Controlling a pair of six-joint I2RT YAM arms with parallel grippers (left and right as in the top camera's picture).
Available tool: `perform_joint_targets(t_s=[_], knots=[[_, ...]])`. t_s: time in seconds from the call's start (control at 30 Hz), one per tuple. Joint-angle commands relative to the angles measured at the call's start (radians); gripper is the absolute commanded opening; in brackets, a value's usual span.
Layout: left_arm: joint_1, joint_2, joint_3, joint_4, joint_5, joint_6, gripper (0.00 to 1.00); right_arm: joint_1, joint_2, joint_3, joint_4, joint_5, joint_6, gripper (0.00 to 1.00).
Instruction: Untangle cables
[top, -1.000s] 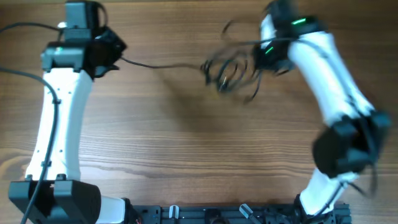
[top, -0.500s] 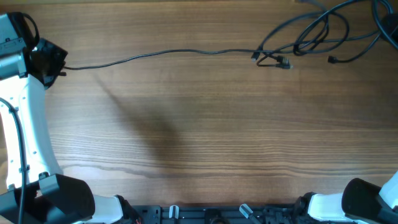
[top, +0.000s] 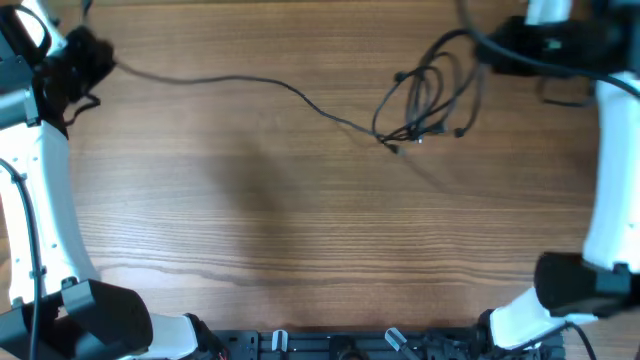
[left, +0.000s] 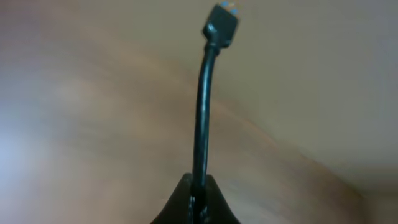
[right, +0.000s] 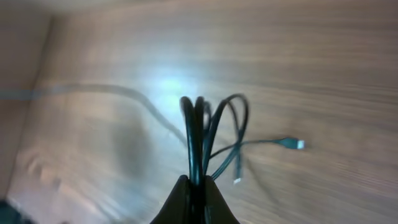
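Left end effector (left: 198, 199) is clamped on the cables (left: 202, 112) below one plug (left: 221, 25), and right end effector (right: 196, 193) is clamped on their bundled loops above the bench (top: 300, 230).

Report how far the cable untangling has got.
Done: one strand runs stretched out across the table. In hand: the left end effector pinches that strand just below its plug, and the right end effector grips several loops. Left: the knotted bundle at the strand's far end is not yet separated.
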Motion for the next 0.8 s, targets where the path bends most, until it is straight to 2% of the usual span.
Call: perform_joint_targets(t_s=[0.0, 0.07, 0.2, 0.27, 0.37, 0.43, 0.47, 0.5, 0.53, 0.63, 0.77], knots=[[0.004, -0.110, 0.056, 0.197, 0.431, -0.261, 0.04, 0.057, 0.064, -0.001, 0.006, 0.149, 0.127, 0.04], [-0.011, -0.160, 0.065, 0.416, 0.497, -0.467, 0.04, 0.058, 0.108, -0.001, 0.006, 0.155, 0.155, 0.04], [-0.072, -0.237, 0.065, 0.904, 0.492, -0.838, 0.04, 0.061, 0.227, -0.001, 0.006, 0.125, 0.150, 0.04], [-0.091, -0.251, 0.065, 0.989, 0.455, -0.941, 0.04, 0.064, 0.284, -0.001, 0.000, 0.126, 0.132, 0.05], [-0.098, -0.263, 0.065, 0.988, 0.418, -1.108, 0.04, 0.069, 0.367, -0.001, -0.006, 0.126, 0.105, 0.06], [-0.098, -0.264, 0.065, 1.010, 0.411, -1.211, 0.04, 0.069, 0.395, -0.001, -0.005, 0.126, 0.066, 0.17], [-0.098, -0.265, 0.065, 1.026, 0.406, -1.241, 0.04, 0.069, 0.400, -0.001, -0.008, 0.125, 0.029, 0.35], [-0.098, -0.265, 0.065, 1.033, 0.407, -1.255, 0.04, 0.069, 0.399, -0.001, -0.016, 0.107, -0.027, 0.60], [-0.098, -0.265, 0.065, 1.032, 0.410, -1.255, 0.04, 0.069, 0.391, 0.000, -0.021, 0.066, -0.064, 0.68], [-0.099, -0.264, 0.065, 0.993, 0.410, -1.255, 0.04, 0.093, 0.342, 0.002, -0.011, -0.126, -0.232, 0.78], [-0.098, -0.263, 0.065, 0.961, 0.403, -1.255, 0.04, 0.206, 0.322, -0.003, 0.045, -0.183, -0.265, 0.80]])
